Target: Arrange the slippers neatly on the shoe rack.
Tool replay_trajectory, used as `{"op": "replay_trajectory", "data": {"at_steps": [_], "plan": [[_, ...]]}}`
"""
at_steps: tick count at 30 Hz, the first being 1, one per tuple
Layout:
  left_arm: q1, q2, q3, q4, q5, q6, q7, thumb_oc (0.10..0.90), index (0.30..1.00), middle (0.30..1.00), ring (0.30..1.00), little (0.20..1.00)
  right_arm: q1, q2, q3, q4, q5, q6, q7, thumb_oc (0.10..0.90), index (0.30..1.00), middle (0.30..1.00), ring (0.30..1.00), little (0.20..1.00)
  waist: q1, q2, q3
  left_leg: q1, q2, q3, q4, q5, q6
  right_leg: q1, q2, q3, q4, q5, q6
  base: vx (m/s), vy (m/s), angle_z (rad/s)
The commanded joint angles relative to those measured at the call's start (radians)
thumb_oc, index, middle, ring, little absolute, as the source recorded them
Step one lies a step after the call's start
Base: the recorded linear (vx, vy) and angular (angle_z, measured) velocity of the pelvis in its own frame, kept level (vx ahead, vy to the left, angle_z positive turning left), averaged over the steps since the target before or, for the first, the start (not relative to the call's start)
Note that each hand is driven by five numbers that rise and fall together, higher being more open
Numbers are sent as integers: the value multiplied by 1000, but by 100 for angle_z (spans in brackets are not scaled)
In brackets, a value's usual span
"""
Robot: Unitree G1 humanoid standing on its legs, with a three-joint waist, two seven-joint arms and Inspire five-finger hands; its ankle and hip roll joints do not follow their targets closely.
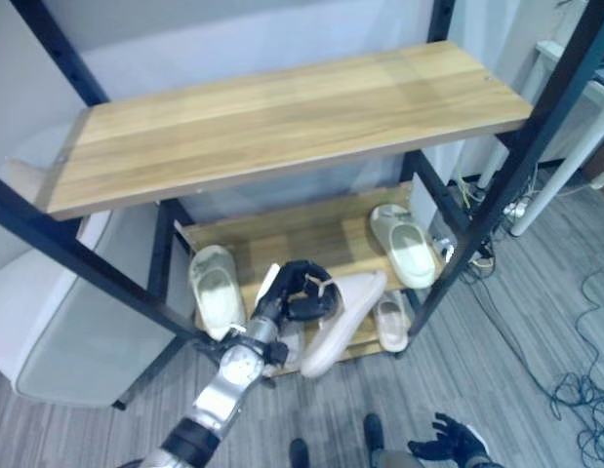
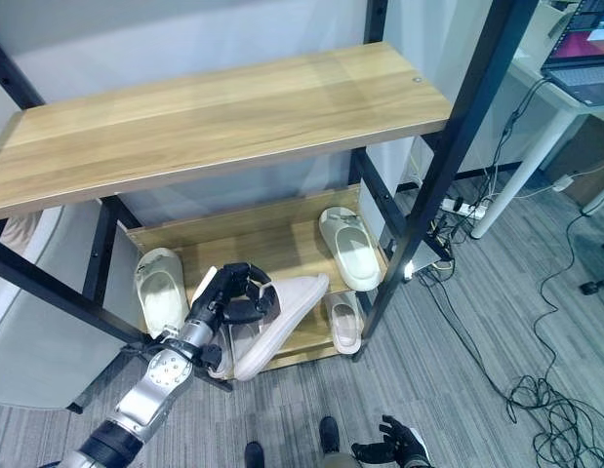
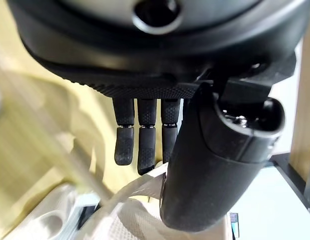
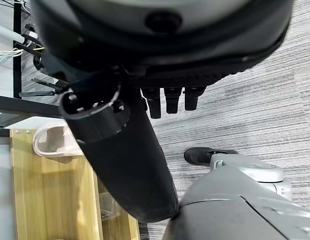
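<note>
In the left eye view I see the shoe rack (image 1: 282,117), a black frame with a wide wooden upper shelf and a lower shelf (image 1: 302,234) carrying pale, cream-coloured slippers. My left hand (image 1: 300,291) is at the front edge of the lower shelf, its fingers curled round the strap end of a pinkish slipper (image 1: 345,317) that lies tilted, its sole turned toward me and its far end pointing to the shelf's right side. A cream slipper (image 1: 217,288) lies near the shelf's left front corner, just beside the hand; another (image 1: 404,244) lies near the right edge, and a smaller one (image 1: 390,322) sits at the right front corner, just beside the held slipper. In the right eye view my right hand (image 2: 389,447) hangs low over the grey floor (image 2: 516,322), well apart from the rack. In the left wrist view the left hand's fingers (image 3: 139,135) and thumb close over the slipper's pale strap. In the right wrist view the right hand's fingers (image 4: 170,100) look relaxed and hold nothing.
</note>
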Motion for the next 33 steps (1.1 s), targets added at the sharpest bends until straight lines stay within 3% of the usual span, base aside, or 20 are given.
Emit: {"op": "replay_trajectory", "data": {"at_steps": [1,10,13,14,16,17,20,23,25,27,28,29,32,33], "plan": [[-97,-36,-17,-108,-71,-101,-63,400,300,300,300,300,-12,-5,3,21,30,-21,7,800,900,900,900,900,17,-15,-9,-26,-12,29,-4,-4,-29,104,-19,-29,7,-152,66,-43,-40,8],[-70,-64,-147,-11,-33,-61,-119,400,300,300,300,300,-57,-18,19,54,37,-14,0,800,900,900,900,900,19,12,20,-33,-8,11,4,16,-30,106,-9,-40,15,-157,55,-23,-24,7],[-99,-76,-176,36,-10,-55,-105,400,300,300,300,300,-78,-30,29,36,42,-17,-4,800,900,900,900,900,11,15,69,-48,-3,3,18,10,-28,63,-10,-41,85,-184,49,-133,-16,1],[-144,-83,-187,56,3,-56,-81,400,300,300,300,300,-109,-40,39,18,51,-20,-14,800,900,900,900,900,5,14,126,-98,5,-2,56,10,-26,-15,-10,-40,168,-201,40,-278,-14,0],[-175,-84,-190,68,15,-61,-65,400,300,300,300,300,-129,-43,39,4,61,-23,-20,800,900,900,900,900,2,12,150,-144,8,-5,95,5,-26,-65,-10,-42,217,-215,37,-258,-30,1],[-227,-82,-193,89,43,-64,-39,400,300,300,300,300,-147,-46,34,-20,83,-32,-34,800,900,900,900,900,0,1,184,-231,19,-8,176,-3,-28,-139,-20,-57,300,-234,35,-147,-39,4],[-275,-75,-191,99,62,-71,-17,400,300,300,300,300,-159,-50,29,-40,96,-40,-43,800,900,900,900,900,-5,-6,197,-329,23,-13,266,-17,-30,-224,-37,-64,392,-259,31,-158,-47,7],[-376,-58,-174,98,84,-92,42,400,300,300,300,300,-179,-66,20,-85,107,-65,-73,800,900,900,900,900,-21,-15,238,-509,43,-5,437,-58,-26,-406,-54,-60,558,-300,22,-159,2,15],[-402,-49,-160,87,83,-100,62,400,300,300,300,300,-183,-71,15,-95,109,-74,-85,800,900,900,900,900,-24,-16,248,-567,54,-3,490,-68,-26,-461,-61,-57,605,-310,21,-149,30,1],[-446,-28,-141,66,104,-111,96,400,300,300,300,300,-191,-75,7,-129,111,-83,-101,800,900,900,900,900,-30,-17,253,-685,70,-2,599,-101,-19,-590,-66,-40,714,-329,19,-159,60,-9],[-497,9,-113,37,139,-124,148,400,300,300,300,300,-200,-84,-2,-156,117,-105,-118,800,900,900,900,900,-35,-16,267,-773,76,-10,713,-172,-13,-688,-73,-20,817,-383,22,-155,60,-17],[-501,11,-111,35,141,-123,150,400,300,300,300,300,-205,-84,-2,-157,117,-105,-119,800,900,900,900,900,-34,-15,266,-798,80,-6,717,-149,-7,-714,-72,-22,821,-361,17,-131,53,-24],[-583,80,-71,-12,225,-128,226,400,300,300,300,300,-242,-97,-18,-215,139,-138,-143,800,900,900,900,900,-38,-15,282,-983,88,-21,924,-233,7,-897,-72,1,997,-419,25,-102,36,-18],[-584,81,-70,-13,226,-127,226,400,300,300,300,300,-243,-97,-18,-215,139,-138,-143,800,900,900,900,900,-37,-14,276,-996,88,-23,934,-238,8,-909,-72,1,1006,-423,25,2,54,-20]]}}
